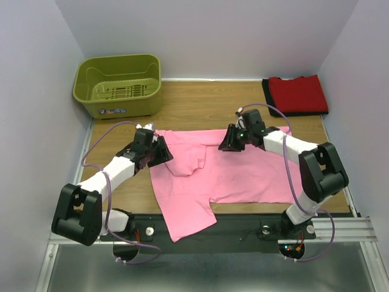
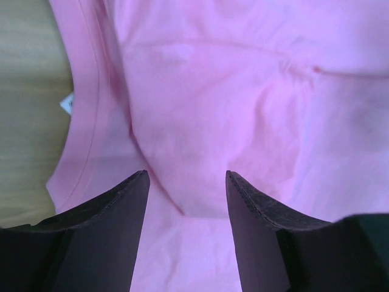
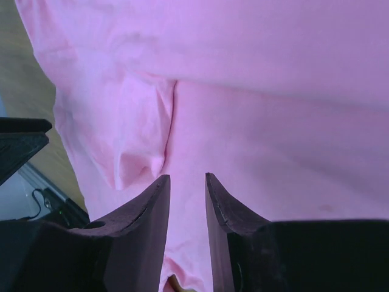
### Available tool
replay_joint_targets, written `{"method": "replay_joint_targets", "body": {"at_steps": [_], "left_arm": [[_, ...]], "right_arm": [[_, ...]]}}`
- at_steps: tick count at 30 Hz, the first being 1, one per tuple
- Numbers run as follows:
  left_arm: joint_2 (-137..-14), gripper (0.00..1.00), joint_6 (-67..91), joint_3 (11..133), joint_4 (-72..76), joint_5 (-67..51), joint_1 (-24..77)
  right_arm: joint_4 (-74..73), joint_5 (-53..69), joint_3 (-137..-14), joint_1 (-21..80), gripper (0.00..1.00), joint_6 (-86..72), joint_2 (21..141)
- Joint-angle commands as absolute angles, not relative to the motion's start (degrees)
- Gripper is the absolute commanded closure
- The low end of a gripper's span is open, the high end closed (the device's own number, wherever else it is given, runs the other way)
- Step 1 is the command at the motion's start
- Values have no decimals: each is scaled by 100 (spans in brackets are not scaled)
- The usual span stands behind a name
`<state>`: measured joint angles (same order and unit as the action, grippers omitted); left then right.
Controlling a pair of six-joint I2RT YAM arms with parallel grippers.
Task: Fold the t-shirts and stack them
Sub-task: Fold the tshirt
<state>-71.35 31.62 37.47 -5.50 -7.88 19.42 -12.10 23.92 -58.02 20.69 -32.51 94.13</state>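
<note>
A bright pink t-shirt [image 1: 237, 173] lies spread on the wooden table, with one part hanging over the front edge. It fills the left wrist view [image 2: 243, 91] and the right wrist view [image 3: 273, 121]. A red t-shirt [image 1: 298, 93] lies folded at the back right on a black one [image 1: 268, 92], which shows only as an edge. My left gripper [image 1: 159, 152] is open just above the pink shirt's left edge near the collar [image 2: 185, 176]. My right gripper [image 1: 230, 141] is over the shirt, in from its far edge, jaws narrowly apart and empty with pink cloth beneath them [image 3: 186, 177].
An olive-green plastic basket [image 1: 118, 85] stands at the back left. White walls close in the table on three sides. Bare wood [image 1: 200, 106] shows behind the pink shirt. A black rail [image 1: 243, 228] runs along the front edge.
</note>
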Motion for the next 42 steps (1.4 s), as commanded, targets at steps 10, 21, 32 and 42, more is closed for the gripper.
{"method": "replay_joint_targets", "body": {"at_steps": [10, 21, 32, 42], "left_arm": [[-7892, 35, 2795, 4052, -844, -1151, 2144], [-8139, 40, 2707, 4184, -861, -1169, 2241], [-8051, 54, 2742, 4254, -914, -1239, 2364], [-7831, 57, 2760, 4386, -1098, -1160, 2373]], "right_arm": [[-150, 2812, -5669, 3023, 69, -3990, 10177], [-70, 2979, -5801, 3366, 69, -4087, 10573], [-53, 2997, -5897, 3524, 73, -4140, 10732], [-53, 2918, -5924, 3542, 96, -4210, 10433]]}}
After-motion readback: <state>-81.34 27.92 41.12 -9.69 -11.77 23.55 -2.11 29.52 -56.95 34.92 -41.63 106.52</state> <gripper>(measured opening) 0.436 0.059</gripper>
